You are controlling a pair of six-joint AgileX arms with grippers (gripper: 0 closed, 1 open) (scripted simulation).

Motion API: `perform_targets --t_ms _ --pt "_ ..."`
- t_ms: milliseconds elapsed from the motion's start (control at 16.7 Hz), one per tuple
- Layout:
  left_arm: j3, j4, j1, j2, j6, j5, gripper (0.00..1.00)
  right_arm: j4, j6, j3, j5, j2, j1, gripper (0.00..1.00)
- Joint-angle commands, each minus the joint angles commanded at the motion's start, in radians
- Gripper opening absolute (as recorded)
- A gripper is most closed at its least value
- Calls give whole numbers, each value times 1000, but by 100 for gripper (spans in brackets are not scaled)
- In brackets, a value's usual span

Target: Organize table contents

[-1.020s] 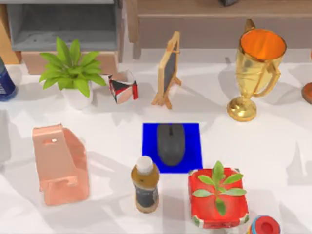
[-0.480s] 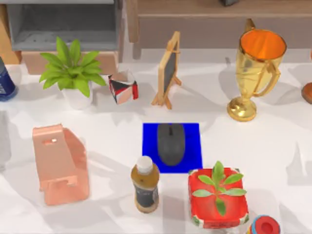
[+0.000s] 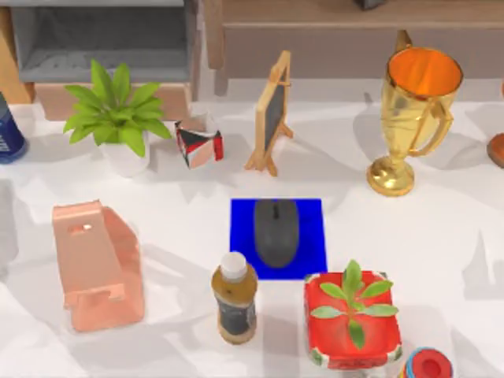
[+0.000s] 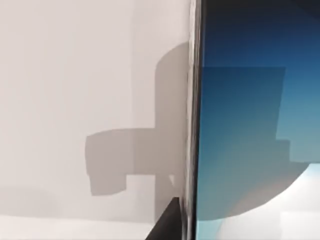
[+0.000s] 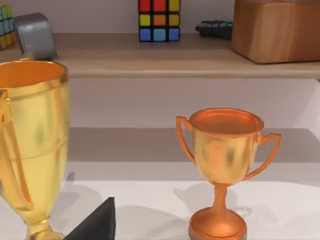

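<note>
mouse: dark grey mouse (image 3: 276,232) sits on the blue mat (image 3: 313,216), centre of the top view, long axis running top-to-bottom of the frame; already squared up on the mat.
phone: smartphone (image 4: 250,120) takes the right half of the left wrist view, its black edge running vertically down the frame, white tabletop (image 4: 75,75) to the left of it.
key relation: phone lies right up against the left wrist camera, so the left arm is judged the nearer one for it.
left pincer: one dark fingertip (image 4: 167,225) at the lower edge beside the phone's edge; can't tell whether it grips the phone.
right pincer: one dark fingertip (image 5: 95,225) near the gold trophy (image 5: 30,140); gap can't be told.
containers: red planter (image 3: 350,335) holds a green sprig; white pot (image 3: 126,153) holds a leafy plant; peach stand (image 3: 98,264) carries nothing.
</note>
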Motion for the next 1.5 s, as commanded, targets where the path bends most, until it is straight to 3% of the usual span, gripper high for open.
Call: perform_targets --t_ms 1320,1500 --pt "57 -126 -4 -70 -10 12 0 0 0 0 0 0 0 100" --pt "46 -123 -35 -111 -61 -22 0 0 0 0 0 0 0 100"
